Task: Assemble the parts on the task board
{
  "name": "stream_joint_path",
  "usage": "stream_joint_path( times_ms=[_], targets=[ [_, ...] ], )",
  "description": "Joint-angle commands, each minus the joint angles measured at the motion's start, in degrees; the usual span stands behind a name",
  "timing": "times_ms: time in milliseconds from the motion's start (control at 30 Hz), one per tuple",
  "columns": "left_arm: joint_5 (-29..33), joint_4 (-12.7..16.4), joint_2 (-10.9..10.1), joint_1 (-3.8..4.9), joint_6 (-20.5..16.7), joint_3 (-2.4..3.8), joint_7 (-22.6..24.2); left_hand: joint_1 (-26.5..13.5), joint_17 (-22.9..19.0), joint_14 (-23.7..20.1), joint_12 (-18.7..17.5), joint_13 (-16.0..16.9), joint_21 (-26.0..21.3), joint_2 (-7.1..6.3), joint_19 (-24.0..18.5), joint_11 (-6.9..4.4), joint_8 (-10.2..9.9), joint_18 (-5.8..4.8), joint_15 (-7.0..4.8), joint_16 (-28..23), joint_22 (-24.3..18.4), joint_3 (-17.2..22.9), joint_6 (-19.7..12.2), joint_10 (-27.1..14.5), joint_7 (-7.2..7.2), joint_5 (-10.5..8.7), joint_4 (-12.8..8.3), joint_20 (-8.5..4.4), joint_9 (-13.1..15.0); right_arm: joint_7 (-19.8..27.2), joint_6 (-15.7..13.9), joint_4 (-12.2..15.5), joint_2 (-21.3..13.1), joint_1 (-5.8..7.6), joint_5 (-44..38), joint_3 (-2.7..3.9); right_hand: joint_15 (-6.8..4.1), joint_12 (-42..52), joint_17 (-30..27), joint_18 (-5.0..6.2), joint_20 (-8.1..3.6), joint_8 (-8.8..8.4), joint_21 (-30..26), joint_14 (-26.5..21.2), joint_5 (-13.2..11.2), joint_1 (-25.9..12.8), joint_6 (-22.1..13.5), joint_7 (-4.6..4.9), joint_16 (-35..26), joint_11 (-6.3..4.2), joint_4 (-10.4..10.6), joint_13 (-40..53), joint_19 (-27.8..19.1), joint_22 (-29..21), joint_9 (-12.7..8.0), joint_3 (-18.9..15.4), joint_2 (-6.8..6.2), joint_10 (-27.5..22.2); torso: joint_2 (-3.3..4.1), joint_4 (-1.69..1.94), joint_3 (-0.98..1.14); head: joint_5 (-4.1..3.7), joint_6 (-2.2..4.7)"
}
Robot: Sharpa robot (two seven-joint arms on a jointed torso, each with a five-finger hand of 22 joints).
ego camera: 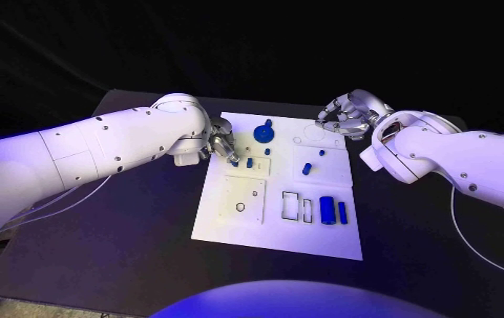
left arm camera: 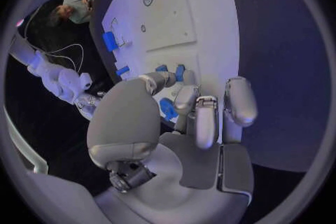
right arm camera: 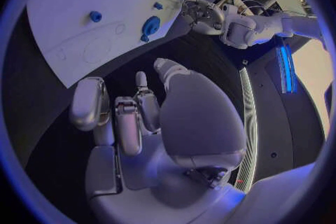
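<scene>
Now: left hand over the small pegs, right hand waiting

Now I see my left hand low over the far left part of the task board, which lies in the middle of the black tabletop. Its fingers are bent down around some small blue pegs. In the left wrist view the fingertips are right beside these pegs, maybe touching, but I cannot tell if one is really clamped.

My right hand hangs over the far right corner of the board with curled fingers, and I see nothing inside them.

The round blue part lies just beside the left hand, on its far side. The 2 blue cylinders lie at the near right, side by side, long axis pointing from me toward the far edge. I judge they are nearer to the right arm, so the left hand should finish the pegs.
</scene>
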Motion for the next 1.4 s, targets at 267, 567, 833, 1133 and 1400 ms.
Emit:
stream_joint_path(
  times_ms=[267,567,833,1133,1400],
  targets=[
    [-0.4,0.3,0.1,0.0,1.3,-0.1,-0.2,0.0,15.1,6.0,0.2,0.0,0.3,0.53,0.4,-0.07,0.3,-0.16,-0.35,0.2,5.6,10.8,1.6,0.5,-1.32,0.48,-11.1,-0.16,0.1,0.0,0.5,0.0,0.1,-0.04,-0.7,0.0,-0.3,0.0,13.1,0.27,-0.41,-0.36,-0.3,5.5,0.0,-0.5,0.5,0.07,-0.2,-0.39,0.0,0.1,0.1,0.1,-0.1,0.5,-0.06,-0.1,0.03,0.04,-0.02,-0.03,-0.03],
    [-0.2,0.3,0.4,0.0,1.1,-0.11,-0.1,-0.1,15.1,6.0,0.2,0.0,0.3,0.51,0.4,-0.06,0.3,-0.17,-0.35,0.2,5.7,10.8,1.6,0.5,-1.32,0.52,-11.1,-0.16,0.1,0.0,0.4,0.0,0.1,-0.04,-0.7,0.0,-0.3,0.0,13.1,0.27,-0.41,-0.36,-0.3,5.5,0.0,-0.5,0.5,0.07,-0.2,-0.39,0.0,0.1,0.1,0.1,-0.1,0.5,-0.06,-0.1,0.01,0.04,0.02,0.04,-0.07],
    [1.0,-0.1,1.0,0.0,1.1,-0.14,-0.1,-1.3,15.1,6.0,-0.1,-0.2,0.3,0.77,0.5,0.01,0.1,-0.2,-0.26,0.2,5.8,10.4,1.6,0.7,-1.3,-0.3,-10.6,-0.09,0.2,0.0,0.4,0.1,0.1,-0.03,-0.6,0.0,-0.3,0.0,13.1,0.26,-0.42,-0.45,-0.3,5.5,0.0,-0.5,0.4,0.1,-0.3,-0.38,0.0,0.0,0.1,0.1,-0.1,0.6,-0.16,-0.1,0.02,-0.02,0.01,0.01,-0.16],
    [2.1,-1.0,1.7,-0.01,1.6,-0.3,-0.5,-3.8,15.1,6.0,-0.5,-0.6,0.0,0.8,0.4,-0.12,-0.1,-0.19,-0.31,0.2,5.8,9.5,1.5,0.9,-1.59,-3.54,-9.1,-0.04,0.6,0.0,0.5,0.2,0.1,-0.03,-0.6,0.0,-0.3,0.0,13.1,0.26,-0.42,-0.48,-0.3,5.5,0.0,-0.6,0.5,0.1,-0.3,-0.37,0.0,0.0,0.1,0.1,-0.1,0.6,-0.17,-0.1,0.06,0.02,0.01,-0.17,-0.18],
    [2.5,-1.5,1.8,-0.01,1.8,-0.35,-1.0,-6.4,15.1,6.0,-0.7,-0.7,-0.5,0.19,0.4,-0.45,-0.7,-0.18,-0.55,0.2,5.7,8.3,1.3,0.8,-2.08,-7.38,-6.9,-0.2,0.7,0.0,0.5,0.1,0.1,-0.03,-0.6,0.0,-0.3,0.0,13.1,0.26,-0.42,-0.55,-0.4,5.5,0.2,-0.6,0.5,0.1,-0.3,-0.37,0.0,0.0,0.1,0.1,-0.1,0.7,-0.17,-0.1,0.04,0.07,-0.02,-0.27,-0.25]
  ],
)
